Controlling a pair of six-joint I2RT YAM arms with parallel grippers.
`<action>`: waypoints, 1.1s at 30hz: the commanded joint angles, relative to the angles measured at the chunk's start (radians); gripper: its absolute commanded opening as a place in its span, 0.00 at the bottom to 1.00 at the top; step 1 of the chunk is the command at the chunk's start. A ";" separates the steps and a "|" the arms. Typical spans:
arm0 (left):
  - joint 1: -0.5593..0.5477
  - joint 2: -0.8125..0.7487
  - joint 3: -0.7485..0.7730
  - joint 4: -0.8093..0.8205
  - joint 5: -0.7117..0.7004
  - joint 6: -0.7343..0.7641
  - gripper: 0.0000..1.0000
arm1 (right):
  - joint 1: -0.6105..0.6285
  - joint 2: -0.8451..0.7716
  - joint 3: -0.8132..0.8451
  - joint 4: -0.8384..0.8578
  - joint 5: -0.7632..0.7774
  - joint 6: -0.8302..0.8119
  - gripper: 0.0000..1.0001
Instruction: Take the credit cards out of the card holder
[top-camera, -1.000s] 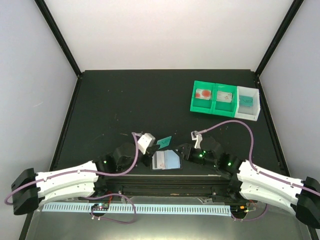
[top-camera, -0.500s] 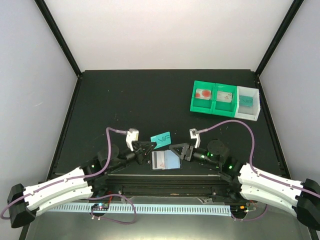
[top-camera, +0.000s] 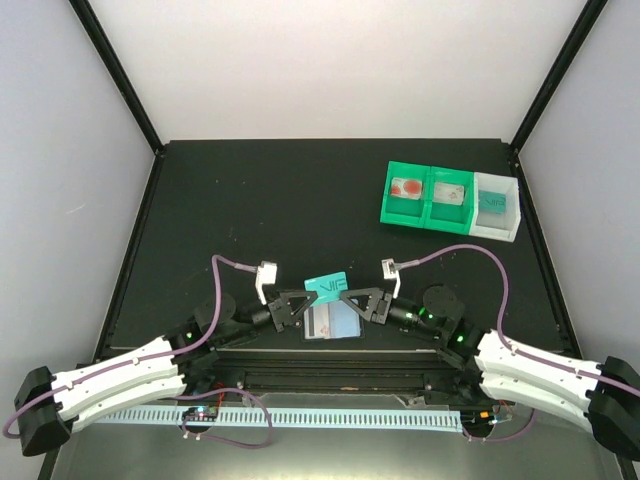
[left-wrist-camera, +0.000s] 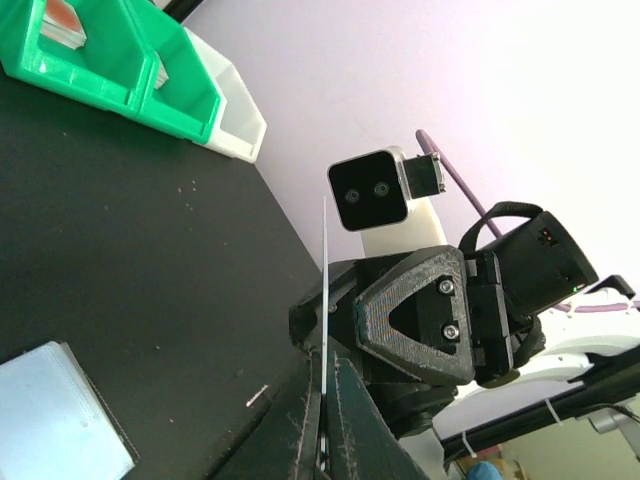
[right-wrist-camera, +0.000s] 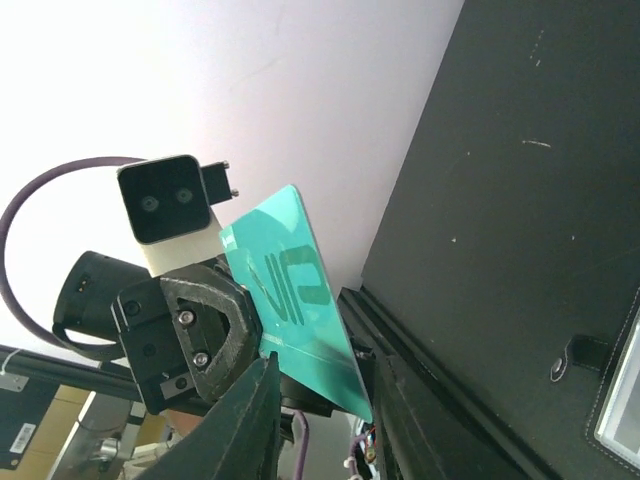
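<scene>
Teal credit card (top-camera: 326, 285) is up off the table (top-camera: 250, 200), between the two grippers and just above the open card holder (top-camera: 333, 322). It is clear of the holder and touches nothing but fingers.

Left gripper (top-camera: 305, 302): clamped tight on one end of the card. In the left wrist view the card is a thin edge-on line rising out of the closed fingertips.

Right gripper (right-wrist-camera: 320, 410): jaws part-way apart and straddling the card's lower corner, with a gap on at least one side. Can't tell if either pad touches yet.

Card holder lies flat and open near the arm bases, pale panels up. A whitish card with a dark stripe (top-camera: 320, 320) and a pale blue face beside it show inside, so probably more to pull out. The snap strap (right-wrist-camera: 585, 352) lies loose on the table.

Green-and-white tray (top-camera: 450, 200) sits well apart, far right, with items in its compartments.

Handling, as judged:
- The card is very light, stiff but springy, with slick faces. It should bow if squeezed edge to edge.
- Grip flat across the two faces, well in from a corner. A corner-only pinch could let it pivot or slip.
- For the hand-over, the receiving jaws should close fully before the left lets go.
</scene>
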 joint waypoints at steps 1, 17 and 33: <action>0.009 -0.012 -0.016 0.089 0.038 -0.054 0.02 | -0.001 -0.044 -0.024 0.049 0.036 0.013 0.24; 0.012 -0.020 -0.022 0.066 0.003 -0.119 0.24 | -0.001 -0.105 -0.029 0.018 0.062 0.002 0.01; 0.012 -0.077 -0.010 -0.196 -0.108 -0.027 0.99 | -0.022 -0.162 0.212 -0.508 0.319 -0.304 0.01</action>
